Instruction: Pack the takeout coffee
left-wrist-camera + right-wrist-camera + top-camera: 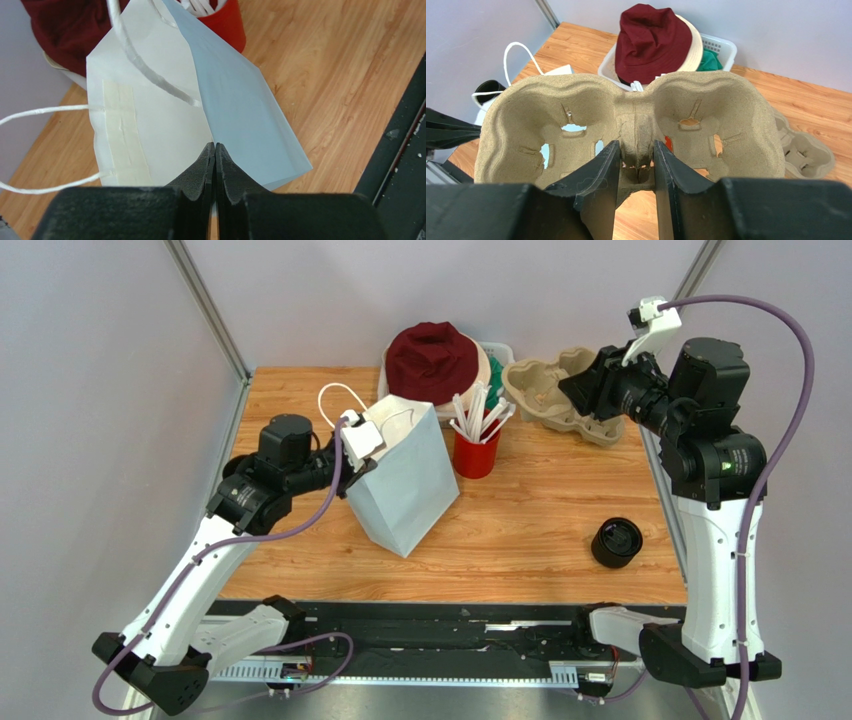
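Note:
A small dark cup with a black ringed lid (616,542), which looks like the takeout coffee, stands alone on the table at the right front. The light blue paper bag (405,475) stands left of centre, with its mouth open. My left gripper (350,455) is shut on the bag's rim; the wrist view shows the jaws (215,146) pinched on the paper bag (150,125). My right gripper (583,390) is raised at the back right, shut on the centre ridge of a brown pulp cup carrier (636,115), also seen from above (535,385). The right wrist view shows that gripper (636,150) gripping the ridge.
A red cup (476,455) of white straws stands just right of the bag. A white basket (721,47) with a maroon hat (432,360) sits at the back. More pulp carriers (603,428) lie at the back right. Grey walls close in on both sides.

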Motion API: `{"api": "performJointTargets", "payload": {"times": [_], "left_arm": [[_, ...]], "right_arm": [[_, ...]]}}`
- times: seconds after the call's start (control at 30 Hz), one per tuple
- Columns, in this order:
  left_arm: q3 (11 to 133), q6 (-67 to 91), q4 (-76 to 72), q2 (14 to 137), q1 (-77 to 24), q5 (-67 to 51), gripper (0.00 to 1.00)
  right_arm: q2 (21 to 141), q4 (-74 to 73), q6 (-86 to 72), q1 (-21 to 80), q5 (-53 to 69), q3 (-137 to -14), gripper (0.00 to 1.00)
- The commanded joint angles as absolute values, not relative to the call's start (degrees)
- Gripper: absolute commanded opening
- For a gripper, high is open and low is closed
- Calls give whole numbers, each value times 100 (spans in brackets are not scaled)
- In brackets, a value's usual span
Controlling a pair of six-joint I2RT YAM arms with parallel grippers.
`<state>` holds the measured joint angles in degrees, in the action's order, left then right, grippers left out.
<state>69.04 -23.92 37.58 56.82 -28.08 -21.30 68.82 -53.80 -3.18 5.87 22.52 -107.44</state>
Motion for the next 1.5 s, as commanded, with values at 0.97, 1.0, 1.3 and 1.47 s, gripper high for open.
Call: {"api": "performJointTargets", "payload": {"times": [0.97,1.0,1.3,1.47], "left_arm": [[7110,-1784,3981,5678,-3217,-2451,73],[7102,-1767,3973,5686,-3225,-2591,73],[7040,-1652,3894,5704,-3226,-2725,74],[7285,-1652,3937,5643,-3217,-2540,75]], "right_arm": [[6777,-4896,1098,1521,932,-8237,45],[6759,-4843,1133,1521,966,-7844,46],[6671,-4526,1432,1538,1142,-6548,55],[6601,-4667,1634,1608,1257,-6110,58]]}}
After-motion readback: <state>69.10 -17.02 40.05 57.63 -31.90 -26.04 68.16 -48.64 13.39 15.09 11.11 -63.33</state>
